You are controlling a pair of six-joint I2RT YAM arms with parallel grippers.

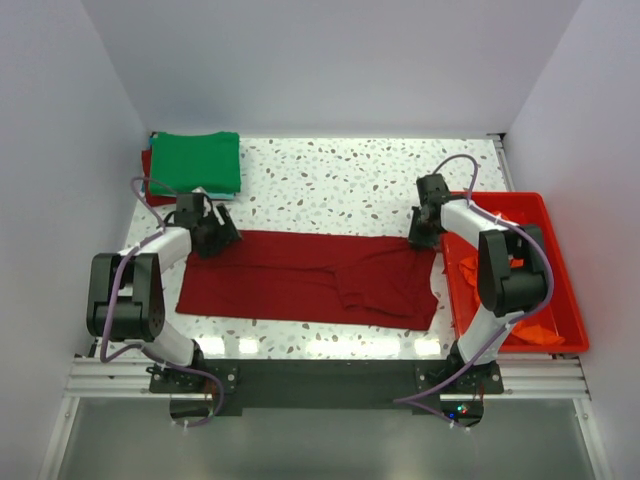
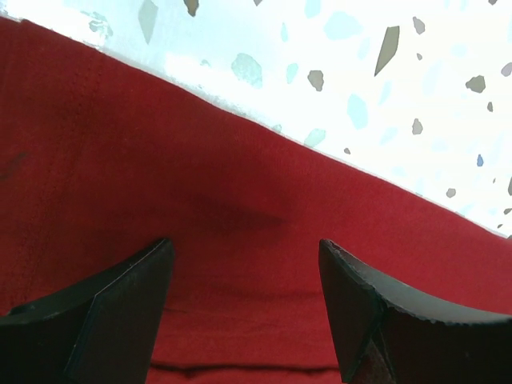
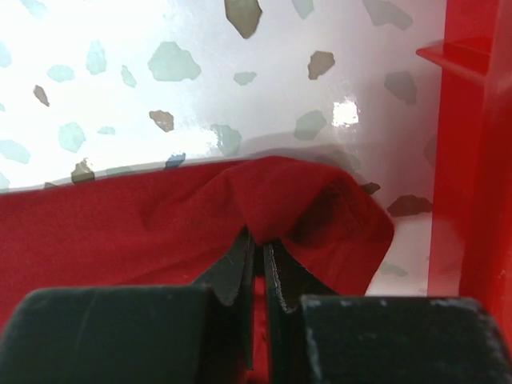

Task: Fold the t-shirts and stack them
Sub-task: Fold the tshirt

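A dark red t-shirt lies folded lengthwise across the table's middle. My left gripper is open, its jaws wide apart just over the shirt's far left edge. My right gripper is shut on a pinched fold of the dark red t-shirt at its far right corner, next to the tub. A folded bright green t-shirt lies on another dark red one at the back left. An orange t-shirt lies in the tub.
The rigid red plastic tub stands at the right edge of the table; its wall is close to my right gripper. The speckled white tabletop lies behind the shirt.
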